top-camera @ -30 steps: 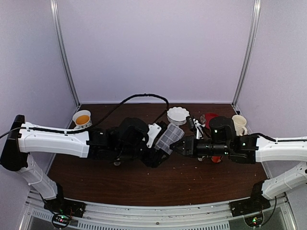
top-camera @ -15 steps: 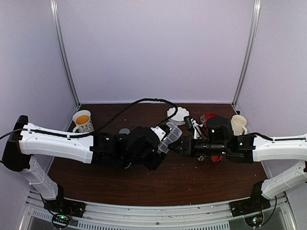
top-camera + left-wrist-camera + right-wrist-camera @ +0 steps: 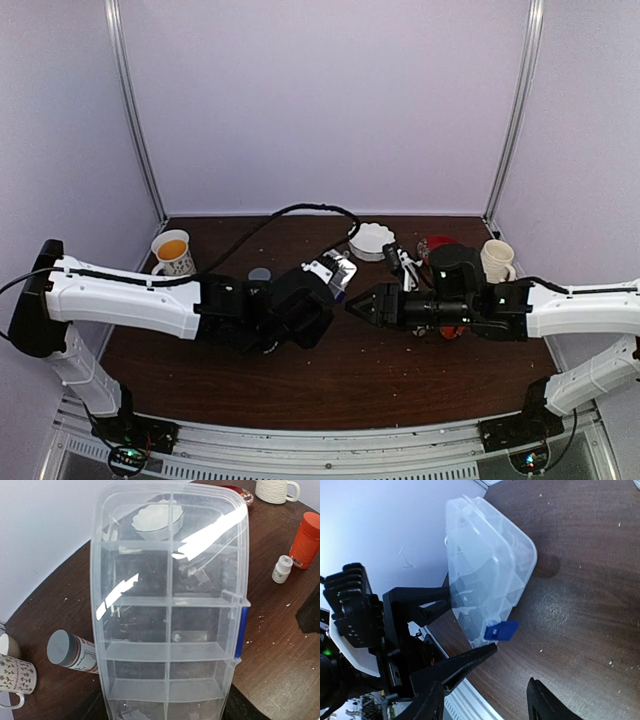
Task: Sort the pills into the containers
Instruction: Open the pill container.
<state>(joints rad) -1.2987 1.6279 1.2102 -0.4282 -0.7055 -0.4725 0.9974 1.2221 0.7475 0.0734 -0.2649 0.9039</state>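
My left gripper (image 3: 326, 288) is shut on the near end of the clear organizer box (image 3: 341, 270), which it holds tilted up off the table. In the left wrist view the box (image 3: 170, 605) fills the frame, its lid closed and its blue latch (image 3: 243, 630) on the right edge. My left gripper (image 3: 167, 713) clamps the box's bottom end there. My right gripper (image 3: 512, 665) stands open just below the blue latch (image 3: 501, 630) without touching it. Tiny pale pills (image 3: 611, 664) lie scattered on the brown table (image 3: 380, 375). A small pale spot (image 3: 176, 636) shows in one compartment; I cannot tell what it is.
At the back stand a white scalloped bowl (image 3: 372, 240), an orange bottle (image 3: 306, 540), a small white bottle (image 3: 282, 569) and a white mug (image 3: 497, 260). A grey-capped can (image 3: 70, 651) stands left of the box, and a patterned mug (image 3: 172, 254) stands at the far left.
My right gripper has opened and let go of the box's latch edge. My left arm has tipped the box up more steeply and drawn it slightly left.
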